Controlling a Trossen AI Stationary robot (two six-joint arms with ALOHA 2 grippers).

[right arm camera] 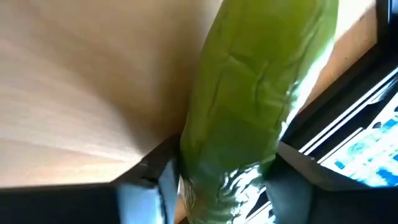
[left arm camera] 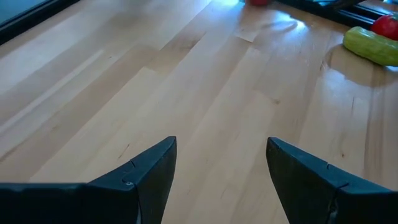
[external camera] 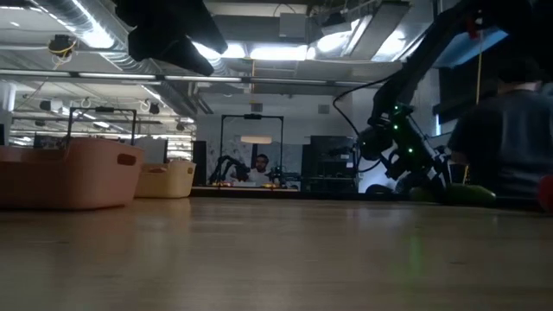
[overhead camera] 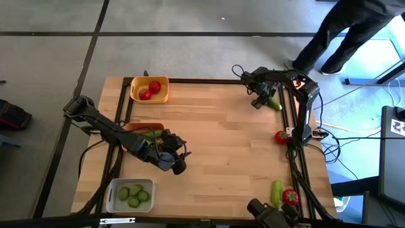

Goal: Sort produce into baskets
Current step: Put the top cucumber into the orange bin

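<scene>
The right tool (overhead camera: 269,99) pinches a green cucumber (right arm camera: 261,112) at the surface's (overhead camera: 221,139) far right edge, fingers on both flanks. Its skin looks glossy and wrinkled, probably light, soft plastic, and slippery, so a mid-body grip seems wise. The left tool (left arm camera: 221,180) hangs spread and empty near the orange basket (overhead camera: 134,127)

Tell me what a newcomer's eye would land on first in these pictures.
First, the right gripper at the table's far right corner, its fingers around a green cucumber lying on the wood. Next, the three baskets along the left side: the yellow basket with red tomatoes, the white basket with limes, and the orange basket mostly under the left arm, whose left gripper hangs open over bare wood.
</scene>
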